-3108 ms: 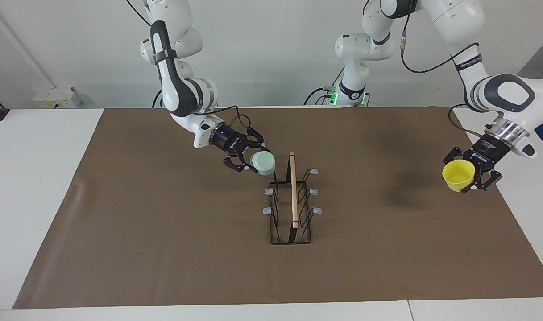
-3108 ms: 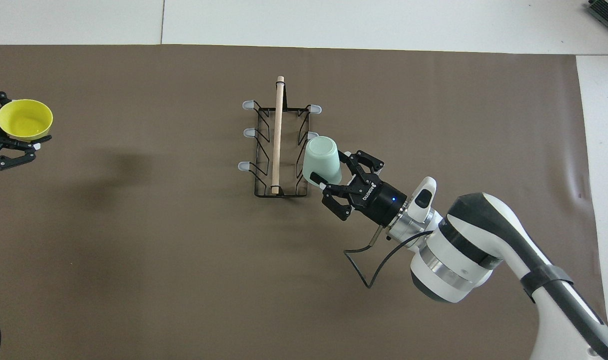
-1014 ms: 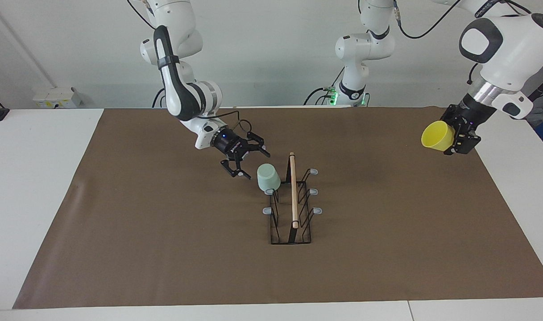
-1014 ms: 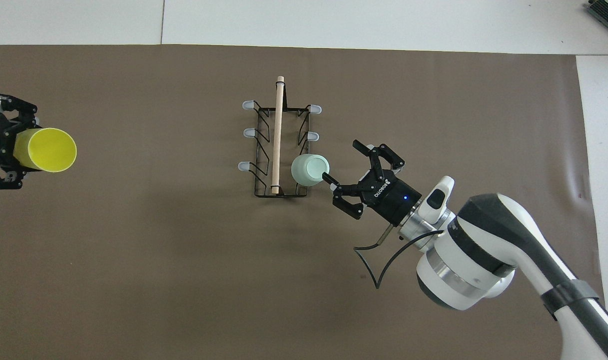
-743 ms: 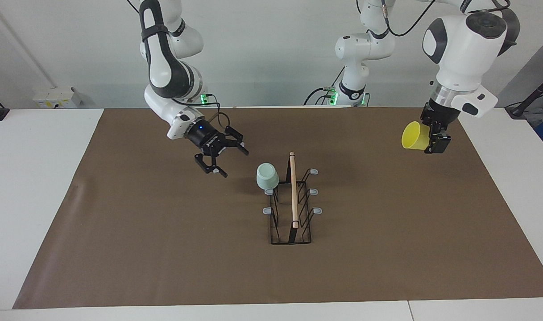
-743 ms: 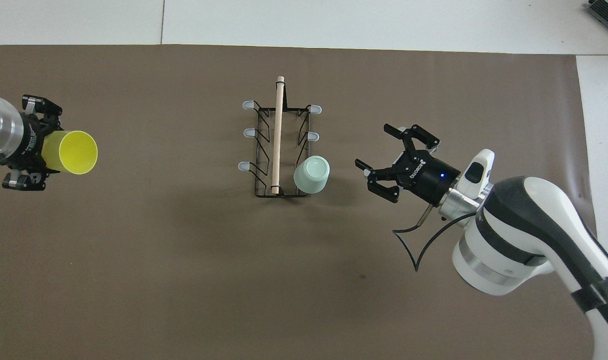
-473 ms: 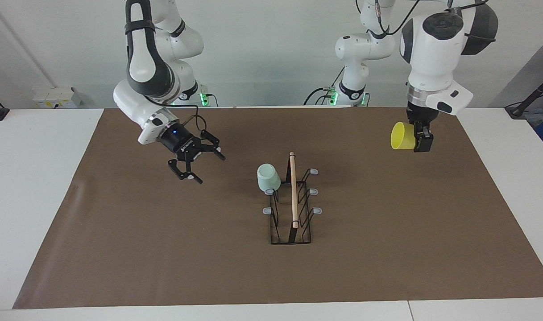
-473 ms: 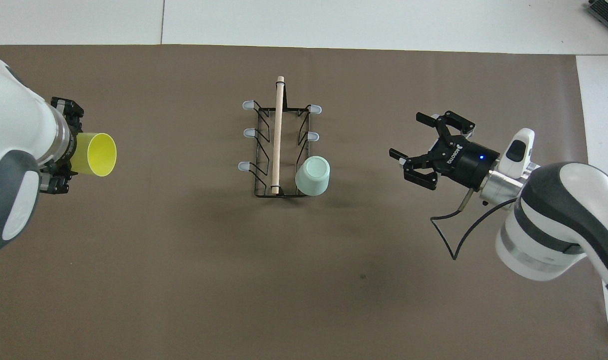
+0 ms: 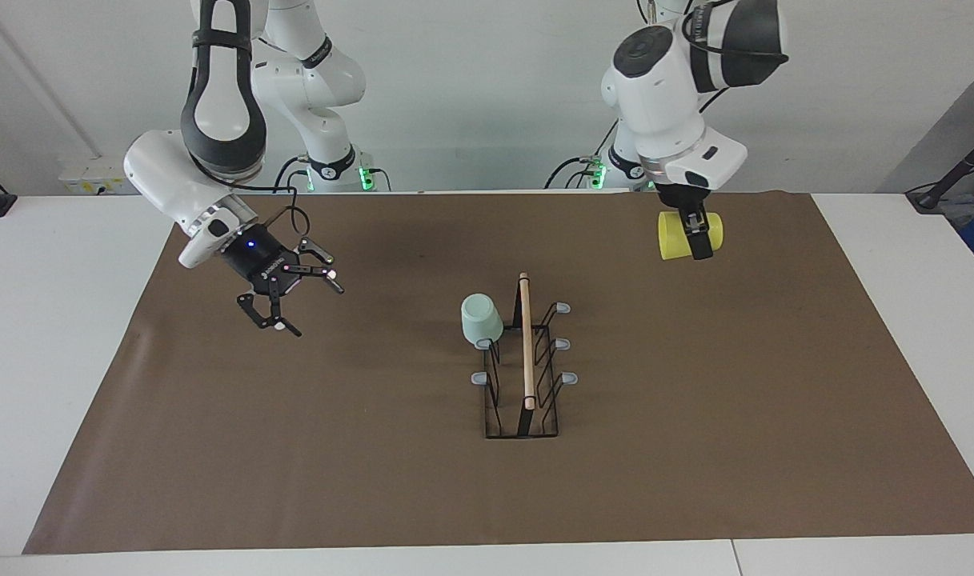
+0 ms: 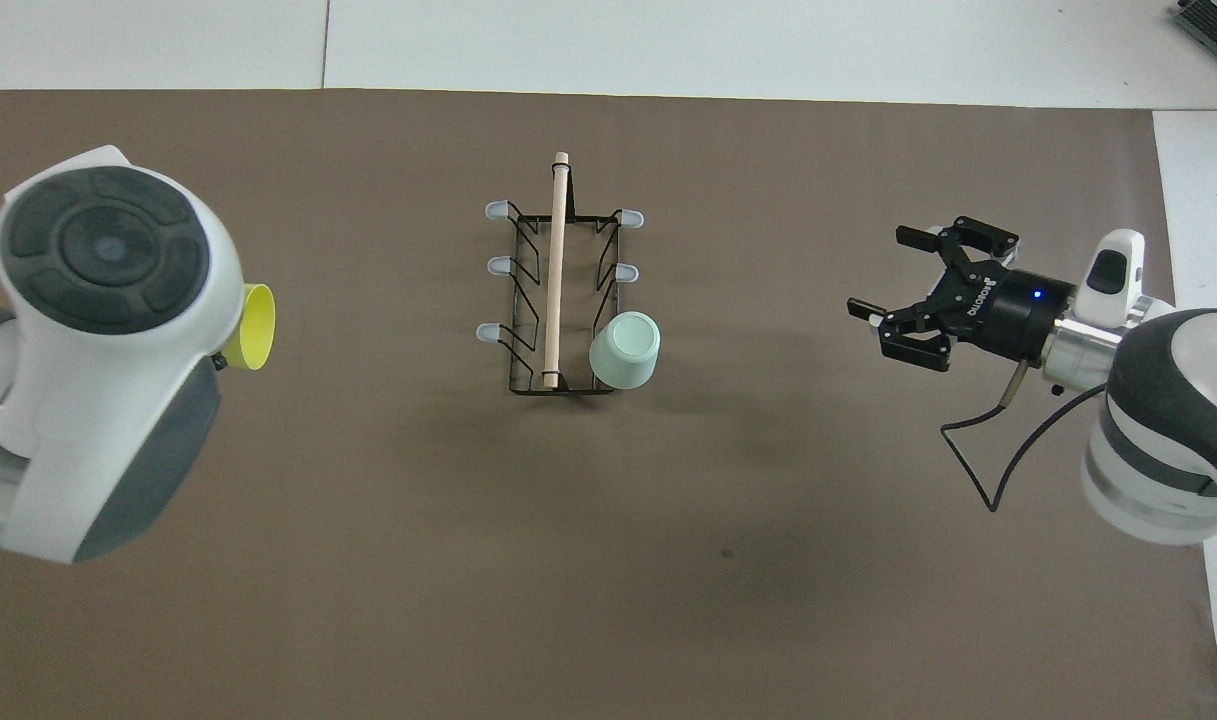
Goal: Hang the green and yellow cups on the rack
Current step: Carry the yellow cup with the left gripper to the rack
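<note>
Left gripper (image 9: 699, 240) gripped the yellow cup (image 9: 679, 235) over the mat (image 9: 695, 416), apparently sideways; right gripper (image 9: 298, 302) hung spread, empty. Green cup (image 9: 480, 319) sat upturned on 1 rack (image 9: 523, 376) prong.

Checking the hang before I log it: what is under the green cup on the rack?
The green cup sits upside down over a prong of the rack, on the side toward the right arm, at the end nearest the robots. That prong's grey tip is covered by the cup; the other five tips show bare.
</note>
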Action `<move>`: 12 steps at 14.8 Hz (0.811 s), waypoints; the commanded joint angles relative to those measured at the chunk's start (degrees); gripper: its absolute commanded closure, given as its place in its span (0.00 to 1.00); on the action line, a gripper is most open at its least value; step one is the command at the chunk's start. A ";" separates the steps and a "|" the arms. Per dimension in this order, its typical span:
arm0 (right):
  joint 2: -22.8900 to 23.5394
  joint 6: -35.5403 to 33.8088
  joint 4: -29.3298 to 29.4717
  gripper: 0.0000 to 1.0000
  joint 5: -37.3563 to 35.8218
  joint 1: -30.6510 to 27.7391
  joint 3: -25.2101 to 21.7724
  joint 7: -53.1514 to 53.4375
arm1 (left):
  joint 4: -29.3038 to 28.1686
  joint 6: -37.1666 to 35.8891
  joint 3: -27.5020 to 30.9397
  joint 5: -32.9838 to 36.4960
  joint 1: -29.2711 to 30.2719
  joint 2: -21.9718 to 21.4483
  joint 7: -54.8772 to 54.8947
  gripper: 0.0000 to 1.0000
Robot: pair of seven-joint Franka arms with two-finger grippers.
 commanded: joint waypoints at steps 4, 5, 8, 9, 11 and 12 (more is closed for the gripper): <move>0.44 0.03 5.17 0.00 -29.11 -0.71 -0.02 29.72 | 6.01 -13.53 -12.53 16.03 0.85 9.78 -7.03 1.00; 0.44 0.03 5.88 0.00 -35.53 -0.62 0.15 35.44 | 7.51 -16.42 -14.46 18.92 0.76 11.98 -7.03 1.00; 0.80 -0.75 7.90 0.00 -50.75 0.17 0.59 51.71 | 12.77 -28.63 -23.94 32.63 0.15 22.86 -6.95 1.00; 0.80 -1.19 8.34 0.00 -55.06 0.17 0.68 56.72 | 14.36 -31.45 -24.58 35.45 -1.07 25.68 -7.03 1.00; 0.53 -2.33 8.69 0.00 -59.83 0.17 0.85 67.18 | 16.39 -34.37 -24.59 38.98 -4.59 29.90 -7.73 1.00; 0.36 -3.99 9.48 0.00 -60.81 0.26 0.86 71.06 | 17.18 -36.12 -24.59 41.77 -6.43 32.54 -8.87 1.00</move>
